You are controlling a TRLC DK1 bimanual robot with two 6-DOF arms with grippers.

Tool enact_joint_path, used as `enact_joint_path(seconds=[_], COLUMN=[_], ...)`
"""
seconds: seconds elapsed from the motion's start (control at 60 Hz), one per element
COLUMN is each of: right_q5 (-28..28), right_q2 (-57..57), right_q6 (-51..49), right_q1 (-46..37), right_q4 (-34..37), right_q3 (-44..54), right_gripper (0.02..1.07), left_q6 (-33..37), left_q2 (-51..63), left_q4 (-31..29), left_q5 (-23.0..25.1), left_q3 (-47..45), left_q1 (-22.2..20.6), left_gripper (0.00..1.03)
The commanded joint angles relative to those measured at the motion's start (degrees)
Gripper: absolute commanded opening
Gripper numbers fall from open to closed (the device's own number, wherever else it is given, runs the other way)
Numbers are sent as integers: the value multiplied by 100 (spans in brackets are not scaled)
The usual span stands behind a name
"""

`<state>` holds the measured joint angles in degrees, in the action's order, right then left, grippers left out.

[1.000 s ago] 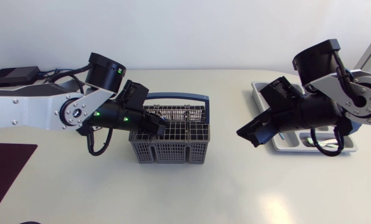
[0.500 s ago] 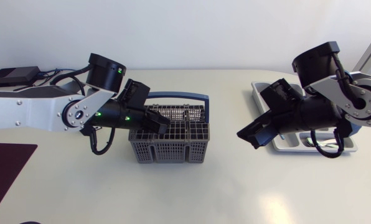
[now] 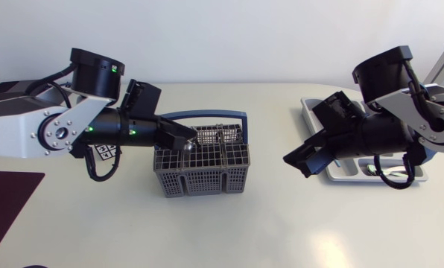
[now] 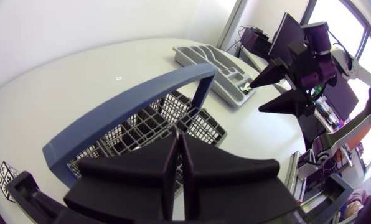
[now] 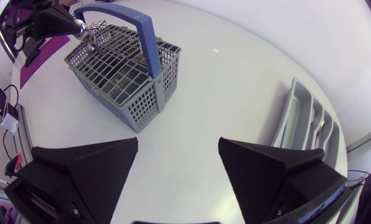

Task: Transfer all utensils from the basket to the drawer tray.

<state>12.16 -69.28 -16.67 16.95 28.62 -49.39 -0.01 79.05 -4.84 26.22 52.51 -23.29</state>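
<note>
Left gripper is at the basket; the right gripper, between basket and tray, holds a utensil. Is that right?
Not quite: the right gripper is open and holds nothing, as the right wrist view shows. It hangs between the basket and the tray, and the left gripper is at the basket, shut on a utensil.

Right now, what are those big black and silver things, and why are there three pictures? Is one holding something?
They are a robot's left arm and right arm, each ending in a black two-fingered claw. One picture looks down from above the table. The other two come from little cameras on each wrist, looking past that arm's own claw. On the table stand a grey basket with a blue handle and a grey tray with slots. The left claw is pinched shut on a shiny utensil just above the basket. The right claw is open and empty, hovering between basket and tray.
</note>
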Motion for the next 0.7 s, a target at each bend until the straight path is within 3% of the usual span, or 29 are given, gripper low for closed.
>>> enact_joint_path(seconds=[0.0, 0.6, 0.683], right_q5=[-56, -100, 49], right_q2=[81, 679, 846], right_q6=[49, -698, -865], right_q1=[72, 502, 678], right_q4=[109, -15, 126], right_q3=[105, 228, 254], right_gripper=[95, 95, 102], left_q6=[-131, -227, -96], left_q2=[-205, -1743, -1919], left_q4=[71, -386, -544], left_q5=[147, 393, 402], left_q3=[-127, -373, -356], left_q1=[158, 263, 79], left_gripper=[3, 3, 3])
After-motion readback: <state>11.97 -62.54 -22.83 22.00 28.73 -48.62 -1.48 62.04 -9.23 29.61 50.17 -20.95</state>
